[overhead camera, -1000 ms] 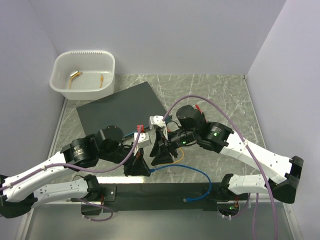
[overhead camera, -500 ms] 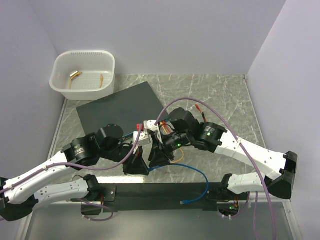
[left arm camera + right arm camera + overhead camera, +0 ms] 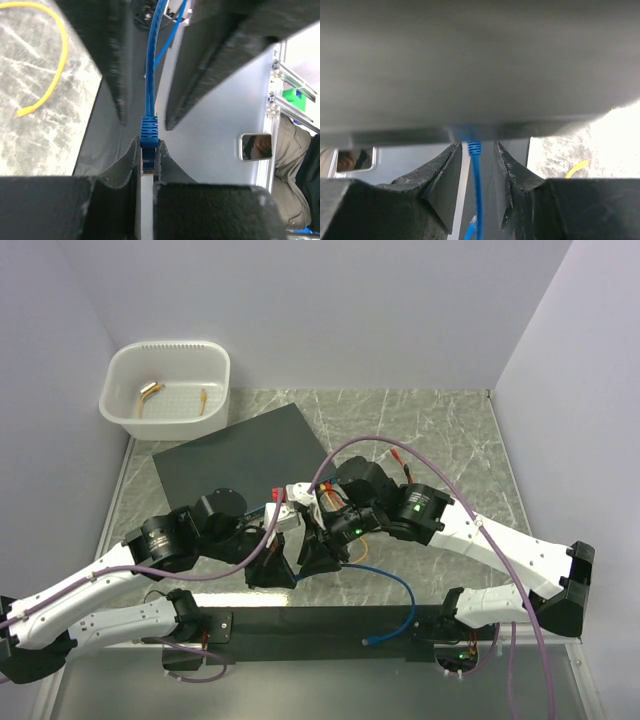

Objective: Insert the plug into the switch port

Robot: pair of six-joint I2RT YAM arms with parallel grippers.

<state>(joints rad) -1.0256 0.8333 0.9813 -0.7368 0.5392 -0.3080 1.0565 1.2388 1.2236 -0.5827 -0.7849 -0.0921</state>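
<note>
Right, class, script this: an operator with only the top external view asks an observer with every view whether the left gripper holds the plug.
Operator: My view is blocked there. Is it gripped?
Observer: Yes. The left wrist view shows the left gripper shut on the blue plug.
Operator: And the other side?
Observer: The right wrist view shows the right gripper open around the blue cable, with a gap on both sides.

The blue cable (image 3: 474, 147) sits between the right tool's (image 3: 476, 146) fingers (image 3: 447, 175) — untouched.
</note>
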